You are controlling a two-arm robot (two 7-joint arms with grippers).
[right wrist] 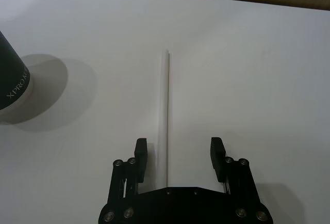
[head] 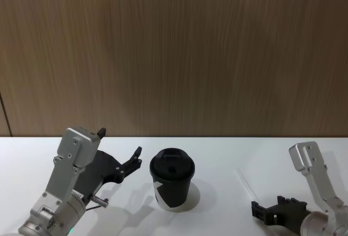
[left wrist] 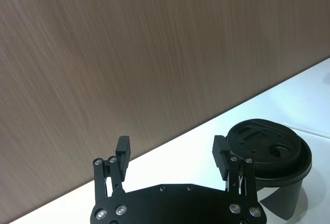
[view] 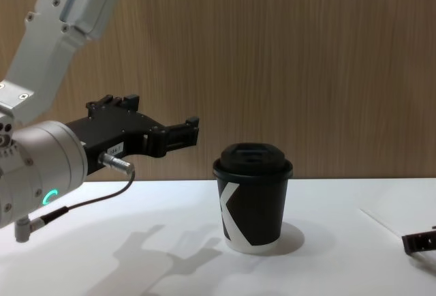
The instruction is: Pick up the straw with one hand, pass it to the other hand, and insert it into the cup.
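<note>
The white straw (head: 243, 179) lies flat on the white table, right of the cup (head: 173, 179), a black paper cup with a domed lid and a white K mark. My right gripper (right wrist: 179, 145) is open and low over the straw's (right wrist: 166, 110) near end. The straw runs between its fingers, closer to one of them, and touches neither. From the chest, the right gripper (view: 417, 242) shows at the lower right edge by the straw (view: 378, 219). My left gripper (head: 119, 142), on the silver arm with a green ring, hangs open in the air left of the cup (view: 253, 197).
A brown wood-grain wall (head: 174, 51) closes the back of the white table (head: 228, 149). A thin dark cable (view: 82, 204) hangs from the left wrist. The cup lid (left wrist: 270, 149) sits just beyond one left finger.
</note>
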